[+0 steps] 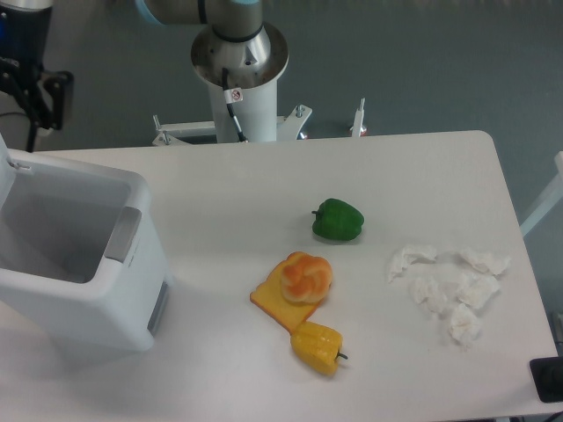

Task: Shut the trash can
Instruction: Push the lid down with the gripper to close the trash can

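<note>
The trash can, a large white boxy bin with a grey latch strip on its right rim, stands at the table's left edge. Its top is open and I see into the hollow inside. Only a sliver of its lid shows, raised at the frame's left edge. My gripper hangs dark at the top left, above and behind the can's back corner and apart from it. Its fingers look spread, with nothing between them.
On the white table lie a green pepper, an orange bun on a cheese slice, a yellow pepper and several crumpled tissues at the right. The robot base stands behind the table's far edge.
</note>
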`<state>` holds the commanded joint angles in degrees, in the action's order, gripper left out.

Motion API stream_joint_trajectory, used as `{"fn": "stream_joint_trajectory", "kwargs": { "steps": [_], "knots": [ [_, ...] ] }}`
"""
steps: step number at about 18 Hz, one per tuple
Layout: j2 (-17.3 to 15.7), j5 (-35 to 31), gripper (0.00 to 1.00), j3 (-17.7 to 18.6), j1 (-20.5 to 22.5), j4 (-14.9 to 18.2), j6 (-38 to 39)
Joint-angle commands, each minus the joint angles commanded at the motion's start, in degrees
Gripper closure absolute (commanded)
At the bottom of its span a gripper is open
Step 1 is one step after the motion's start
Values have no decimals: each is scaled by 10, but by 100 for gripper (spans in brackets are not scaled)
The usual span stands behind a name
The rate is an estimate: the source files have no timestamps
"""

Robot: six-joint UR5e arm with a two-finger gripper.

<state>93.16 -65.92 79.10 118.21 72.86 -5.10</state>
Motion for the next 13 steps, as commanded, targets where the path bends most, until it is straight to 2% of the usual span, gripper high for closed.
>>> {"fn": "stream_joint_trajectory", "kwargs": {
  "steps": [13],
  "knots": [
    [36, -43, 0, 2, 32, -33, -6]
  ]
}}
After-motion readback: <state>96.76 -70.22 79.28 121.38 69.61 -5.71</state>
